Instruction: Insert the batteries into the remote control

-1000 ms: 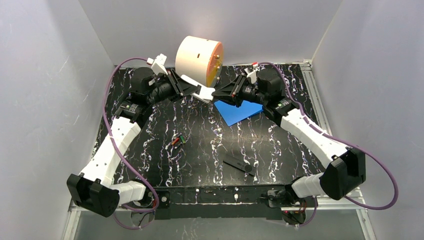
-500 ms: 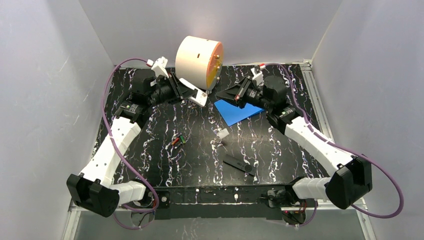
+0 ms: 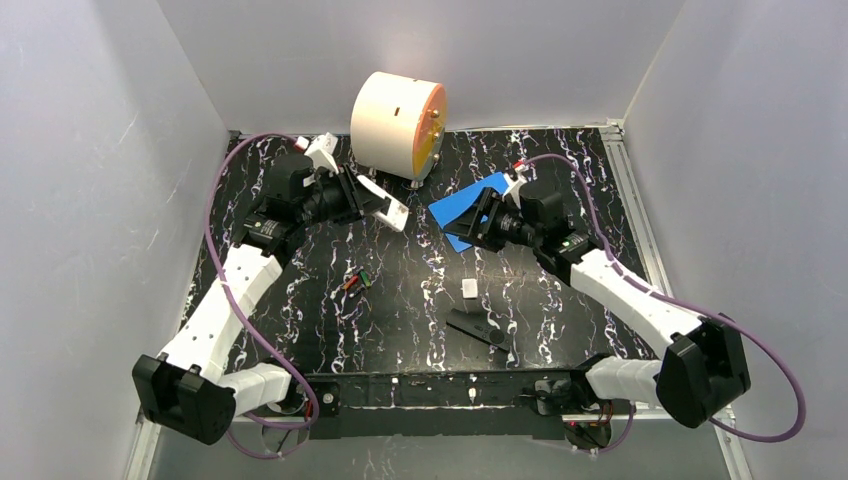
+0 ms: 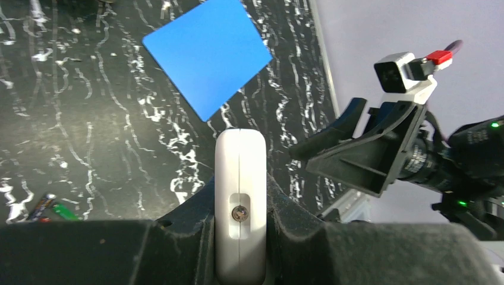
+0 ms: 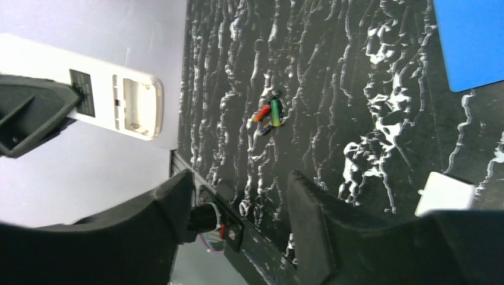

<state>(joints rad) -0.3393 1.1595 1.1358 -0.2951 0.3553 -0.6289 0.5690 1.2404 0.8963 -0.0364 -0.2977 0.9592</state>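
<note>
My desk [image 3: 400, 300] is black with white marble-looking veins all over, boxed in by plain pale walls [image 3: 100, 150], with a metal rail [image 3: 630, 200] down the right edge. At the far edge, about the middle, there's a fat cream drum [image 3: 392, 122] lying on its side on little feet, orange end face pointing right. A blue sheet [image 3: 455, 208] lies flat just near-right of it, one corner toward the drum. Close to the near edge, a bit right of middle, a slim black remote [image 3: 477, 329] lies flat at a slant.
</note>
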